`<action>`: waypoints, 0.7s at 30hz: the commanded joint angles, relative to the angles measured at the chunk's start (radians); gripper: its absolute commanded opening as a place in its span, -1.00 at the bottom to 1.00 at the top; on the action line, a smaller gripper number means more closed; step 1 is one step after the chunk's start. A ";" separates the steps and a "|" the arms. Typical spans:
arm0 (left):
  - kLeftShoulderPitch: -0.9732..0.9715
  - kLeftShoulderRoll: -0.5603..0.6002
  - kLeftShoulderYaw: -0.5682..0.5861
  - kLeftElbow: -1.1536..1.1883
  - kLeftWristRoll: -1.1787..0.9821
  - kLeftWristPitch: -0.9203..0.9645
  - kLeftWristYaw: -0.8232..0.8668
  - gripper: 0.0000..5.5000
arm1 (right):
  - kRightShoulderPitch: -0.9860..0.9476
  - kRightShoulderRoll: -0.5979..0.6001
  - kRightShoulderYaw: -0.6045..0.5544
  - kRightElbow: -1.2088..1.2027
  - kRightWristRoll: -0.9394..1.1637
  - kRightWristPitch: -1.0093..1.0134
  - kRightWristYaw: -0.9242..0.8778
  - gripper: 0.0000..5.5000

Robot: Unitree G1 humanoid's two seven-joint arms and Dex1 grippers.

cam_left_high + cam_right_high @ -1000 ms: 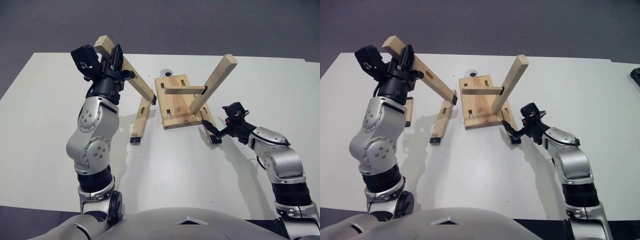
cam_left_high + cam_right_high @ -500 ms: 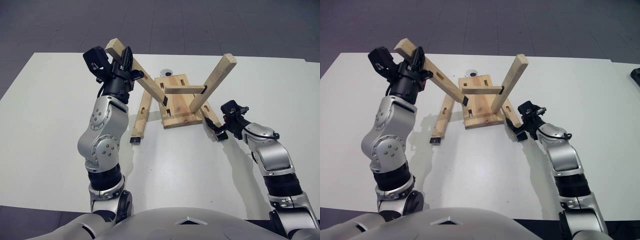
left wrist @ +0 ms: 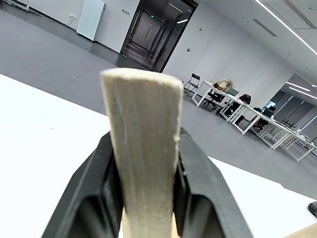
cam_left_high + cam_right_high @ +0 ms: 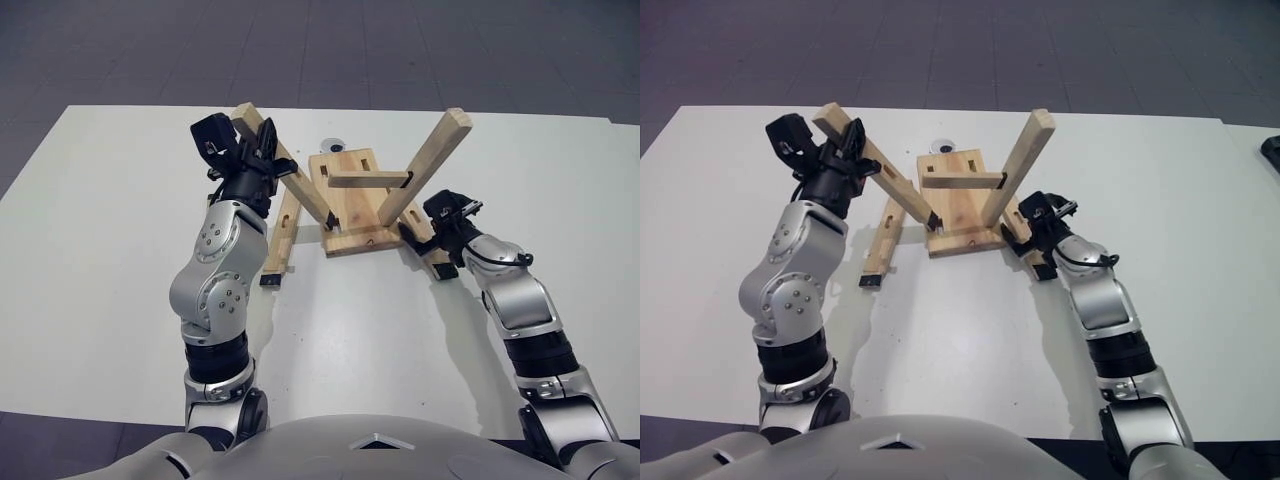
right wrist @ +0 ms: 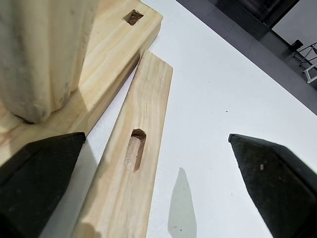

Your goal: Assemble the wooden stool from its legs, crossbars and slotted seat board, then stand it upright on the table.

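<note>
Left gripper (image 4: 262,152) clenched on a wooden leg (image 4: 305,190), right gripper (image 5: 157,140) spread wide.
I see that leg tilted over the seat board (image 4: 355,215) on the table (image 4: 100,200); the right one straddles a loose leg (image 5: 129,188) just beside it.

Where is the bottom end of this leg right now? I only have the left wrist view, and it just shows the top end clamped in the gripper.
Observer: The held leg slopes down to the right. Its black-capped bottom end is at the left edge of the seat board. I cannot tell whether it touches.
Operator: Is any leg already in the board?
Observer: Yes, one standing leg rises tilted from the board's right side, with a crossbar joined to it.
Operator: And the right gripper?
Observer: The right gripper is open, straddling a slotted leg that lies on the table along the board's right edge.
</note>
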 commanded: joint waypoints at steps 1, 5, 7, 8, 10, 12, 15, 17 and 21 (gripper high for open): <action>-0.006 -0.046 0.005 -0.021 -0.024 0.041 0.018 -0.62 | 0.019 0.013 0.030 -0.029 0.004 0.028 0.034 0.96; -0.022 -0.044 0.012 -0.039 -0.030 0.058 0.025 -0.62 | 0.031 0.020 0.021 -0.056 0.012 0.050 0.040 0.96; -0.009 -0.039 0.010 -0.029 -0.019 0.057 0.025 -0.62 | 0.026 0.025 0.019 -0.055 0.009 0.054 0.040 0.96; -0.003 -0.037 0.007 -0.024 -0.011 0.053 0.024 -0.62 | 0.021 0.028 0.019 -0.053 0.008 0.056 0.040 0.96; 0.008 -0.017 -0.016 -0.009 0.029 0.041 0.016 -0.62 | 0.015 0.032 0.021 -0.048 0.006 0.055 0.040 0.96; 0.017 -0.018 -0.017 0.002 0.047 0.030 0.014 -0.62 | 0.015 0.035 0.020 -0.046 0.005 0.054 0.038 0.96; 0.031 -0.004 -0.024 0.005 0.079 0.012 0.001 -0.62 | 0.021 0.035 0.017 -0.044 0.004 0.050 0.037 0.96; 0.040 -0.002 -0.026 0.009 0.094 0.001 -0.005 -0.62 | 0.023 0.033 0.019 -0.041 -0.002 0.034 0.036 0.96; 0.040 -0.010 -0.022 0.015 0.105 -0.020 -0.011 -0.62 | 0.021 0.037 0.018 -0.031 -0.007 0.027 0.033 0.96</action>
